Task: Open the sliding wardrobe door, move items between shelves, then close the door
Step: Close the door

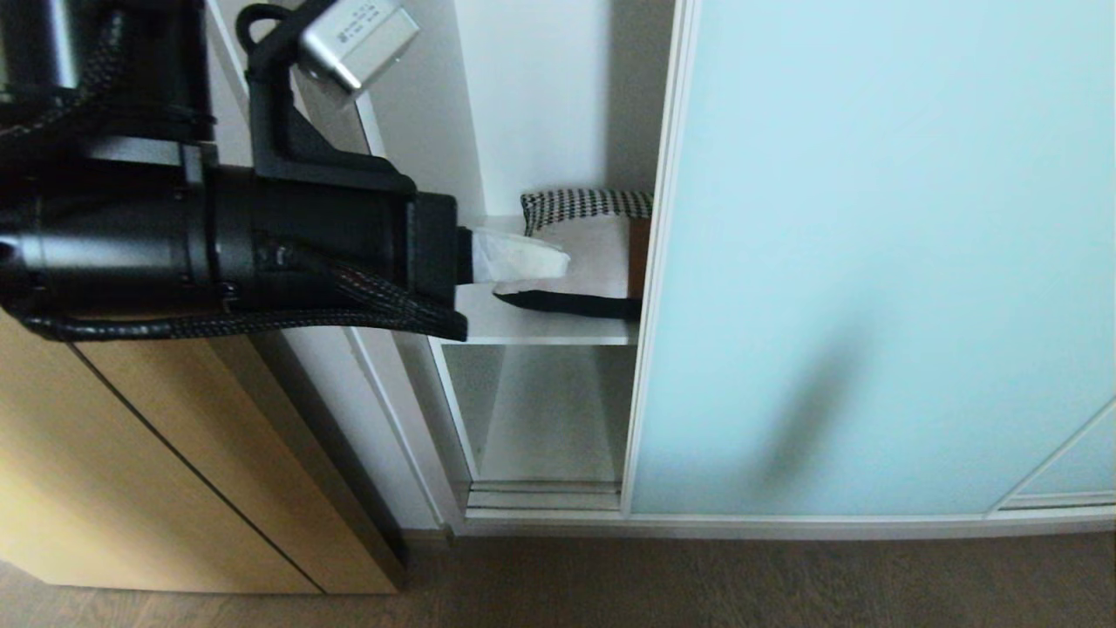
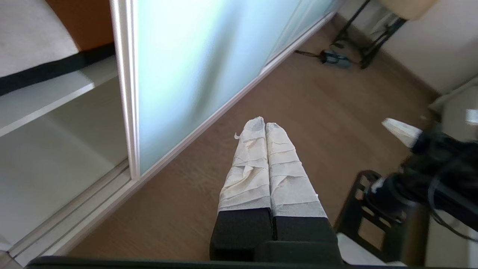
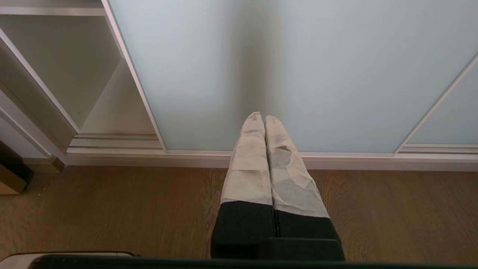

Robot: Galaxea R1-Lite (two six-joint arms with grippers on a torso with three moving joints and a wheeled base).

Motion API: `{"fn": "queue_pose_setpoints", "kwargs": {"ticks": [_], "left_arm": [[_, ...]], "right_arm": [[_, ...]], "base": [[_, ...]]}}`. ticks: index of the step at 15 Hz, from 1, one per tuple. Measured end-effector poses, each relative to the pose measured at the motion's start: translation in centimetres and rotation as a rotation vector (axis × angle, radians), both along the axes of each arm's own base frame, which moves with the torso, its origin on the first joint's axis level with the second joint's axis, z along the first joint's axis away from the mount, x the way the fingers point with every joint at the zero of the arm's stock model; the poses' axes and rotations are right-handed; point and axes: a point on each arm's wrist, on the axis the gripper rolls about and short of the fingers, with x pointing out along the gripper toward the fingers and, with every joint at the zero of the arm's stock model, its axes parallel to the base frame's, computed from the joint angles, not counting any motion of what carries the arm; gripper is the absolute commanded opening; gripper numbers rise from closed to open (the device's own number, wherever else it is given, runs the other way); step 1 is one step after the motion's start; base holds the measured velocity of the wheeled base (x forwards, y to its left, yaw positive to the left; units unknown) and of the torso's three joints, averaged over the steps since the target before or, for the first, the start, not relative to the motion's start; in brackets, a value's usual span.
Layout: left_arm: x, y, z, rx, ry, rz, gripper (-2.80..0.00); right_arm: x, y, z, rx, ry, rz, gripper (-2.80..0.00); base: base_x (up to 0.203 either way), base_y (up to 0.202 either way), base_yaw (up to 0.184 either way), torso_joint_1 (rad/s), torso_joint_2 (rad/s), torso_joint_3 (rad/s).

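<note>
The sliding wardrobe door [image 1: 872,262], a frosted pale-blue panel, stands partly slid aside, leaving a gap on its left. In that gap a patchwork cushion [image 1: 597,235] lies on a white shelf [image 1: 540,327], its right part hidden behind the door's frame. My left gripper [image 1: 558,260] reaches in from the left, tilted downward, its taped fingers shut and holding nothing, just in front of the cushion's near left corner. The left wrist view shows the same gripper [image 2: 264,121] over the floor, with the door [image 2: 194,67] and cushion [image 2: 33,33] off to one side. My right gripper [image 3: 260,116] is shut, low before the door [image 3: 298,67].
A tan wood panel [image 1: 131,471] stands left of the wardrobe. Below the shelf is a lower compartment [image 1: 540,419] with the door's floor track [image 1: 545,497]. A second glass panel [image 1: 1072,462] overlaps at the right. Black stand legs and a cable [image 2: 358,41] sit on the wood floor [image 1: 697,584].
</note>
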Motion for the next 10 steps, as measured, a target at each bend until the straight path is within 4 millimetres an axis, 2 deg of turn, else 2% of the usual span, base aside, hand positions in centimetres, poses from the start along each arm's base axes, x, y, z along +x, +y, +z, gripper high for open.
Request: {"fn": "queue_pose_setpoints", "kwargs": {"ticks": [5, 10], "left_arm": [[1.3, -4.2, -1.9, 0.017, 0.001, 0.055, -2.80], [3.2, -6.6, -3.0, 0.000, -0.001, 0.124, -2.80]], "right_arm": [[0.0, 0.0, 0.0, 0.000, 0.000, 0.000, -2.80], [0.0, 0.0, 0.0, 0.000, 0.000, 0.000, -2.80]], "base": [[0.000, 0.000, 0.000, 0.000, 0.00, 0.000], [0.000, 0.000, 0.000, 0.000, 0.00, 0.000]]}}
